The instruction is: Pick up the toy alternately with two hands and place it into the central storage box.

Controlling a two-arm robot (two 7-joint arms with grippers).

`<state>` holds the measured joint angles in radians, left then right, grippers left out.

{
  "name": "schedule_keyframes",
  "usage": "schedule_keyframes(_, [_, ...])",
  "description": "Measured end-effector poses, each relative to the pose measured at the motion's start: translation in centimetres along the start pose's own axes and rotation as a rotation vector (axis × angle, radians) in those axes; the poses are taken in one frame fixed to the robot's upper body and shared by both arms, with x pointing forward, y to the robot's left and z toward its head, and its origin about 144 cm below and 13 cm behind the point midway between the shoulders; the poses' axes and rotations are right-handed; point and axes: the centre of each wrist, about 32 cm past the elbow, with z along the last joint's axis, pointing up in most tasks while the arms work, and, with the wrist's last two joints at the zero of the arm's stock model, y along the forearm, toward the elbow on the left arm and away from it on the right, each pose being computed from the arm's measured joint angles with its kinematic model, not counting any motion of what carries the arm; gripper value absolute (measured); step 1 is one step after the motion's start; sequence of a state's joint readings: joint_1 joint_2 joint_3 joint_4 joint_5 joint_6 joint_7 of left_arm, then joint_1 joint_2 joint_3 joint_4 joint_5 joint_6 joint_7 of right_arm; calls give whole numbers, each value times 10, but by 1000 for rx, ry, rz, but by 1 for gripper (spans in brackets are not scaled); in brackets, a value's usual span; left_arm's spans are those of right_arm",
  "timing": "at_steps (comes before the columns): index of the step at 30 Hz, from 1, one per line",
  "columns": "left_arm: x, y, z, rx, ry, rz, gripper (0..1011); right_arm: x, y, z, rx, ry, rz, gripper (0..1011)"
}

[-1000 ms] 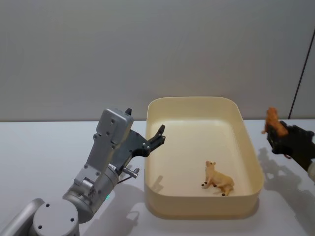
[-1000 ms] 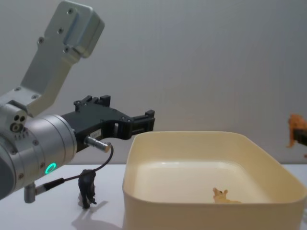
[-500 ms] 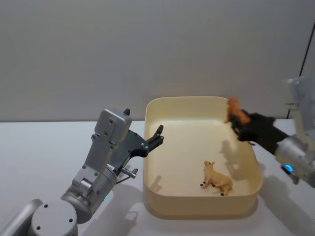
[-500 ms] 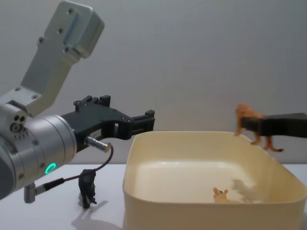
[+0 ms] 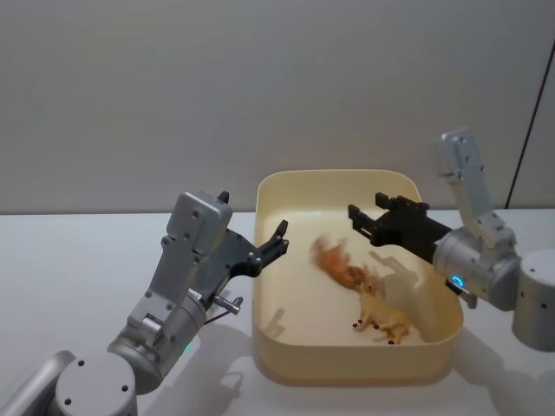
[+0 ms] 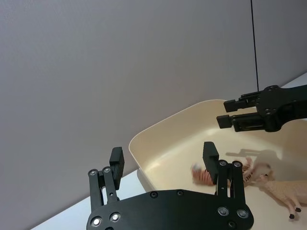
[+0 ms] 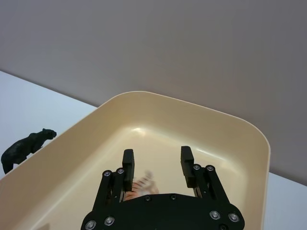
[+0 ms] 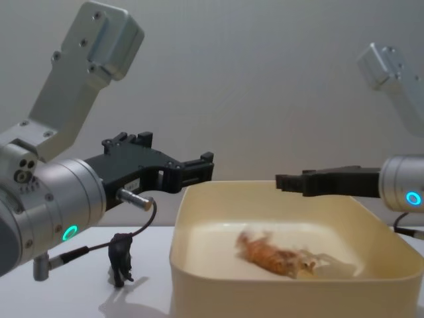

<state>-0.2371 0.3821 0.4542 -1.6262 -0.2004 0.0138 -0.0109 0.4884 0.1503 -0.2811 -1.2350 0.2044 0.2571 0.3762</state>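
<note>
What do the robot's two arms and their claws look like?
The left arm and right arm are silver-grey with round joints. The left claw and right claw are black, with slim fingers and silver screws. The left wrist has a green ring light and a thin dark cable; the right wrist has a blue light.

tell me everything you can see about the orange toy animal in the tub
The orange toy animal is a small plastic-looking figure, orange-brown with faint darker stripes. It is low inside the cream storage box, near its middle, seemingly lying stretched out rather than standing, close beside a pale tan toy; whether the two touch I cannot tell. The right gripper hangs open above it, not holding it. Its head and legs cannot be made out.
</note>
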Motion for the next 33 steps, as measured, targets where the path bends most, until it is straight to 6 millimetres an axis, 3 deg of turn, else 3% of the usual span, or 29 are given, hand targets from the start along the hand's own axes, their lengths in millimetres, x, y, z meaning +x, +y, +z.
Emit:
schedule_keyframes(8, [0, 0, 0, 0, 0, 0, 1001, -2, 8, 1, -8, -4, 21, 809])
schedule_keyframes(16, [0, 0, 0, 0, 0, 0, 1001, 3, -2, 3, 24, 0, -6, 1001])
schedule_keyframes(33, [0, 0, 0, 2, 2, 0, 1001, 16, -45, 8, 100, 27, -102, 1001])
